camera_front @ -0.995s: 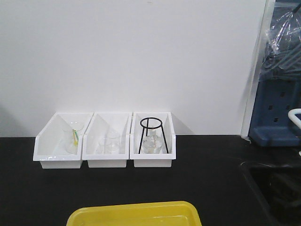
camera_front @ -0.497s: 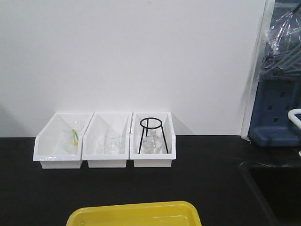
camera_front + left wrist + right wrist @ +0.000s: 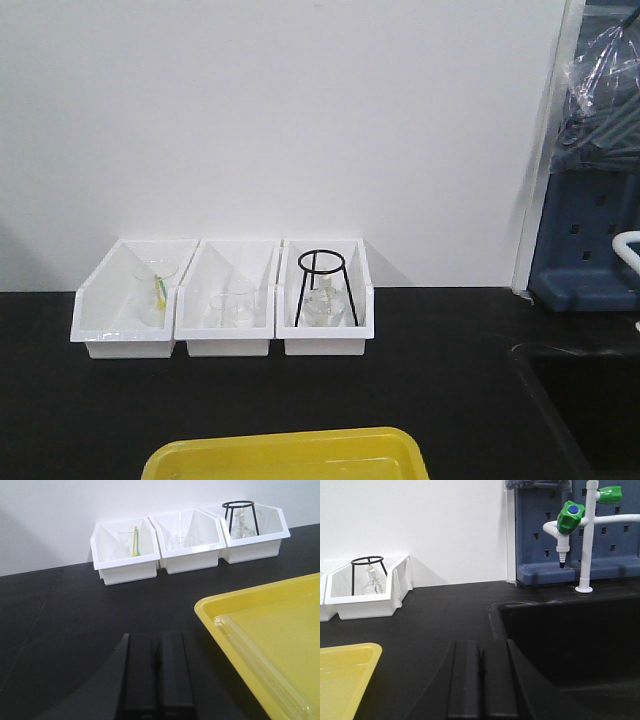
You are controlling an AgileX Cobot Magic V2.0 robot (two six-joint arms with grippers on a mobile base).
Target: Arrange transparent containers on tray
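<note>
The yellow tray [image 3: 285, 452] lies at the near edge of the black counter. In the left wrist view the tray [image 3: 280, 605] fills the right side, and one transparent container [image 3: 260, 660], a clear tube, lies inside it along the left rim. My left gripper [image 3: 157, 641] is shut with nothing in it, low over the counter just left of the tray. My right gripper [image 3: 480, 649] is also shut and empty, hanging between the tray's corner [image 3: 347, 662] and the sink. Neither gripper shows in the front view.
Three white bins [image 3: 225, 297] stand against the back wall, holding beakers, a flask and a black wire stand [image 3: 323, 285]. A dark sink [image 3: 570, 645] opens on the right, with a green-capped tap [image 3: 568, 517] and a blue pegboard behind it.
</note>
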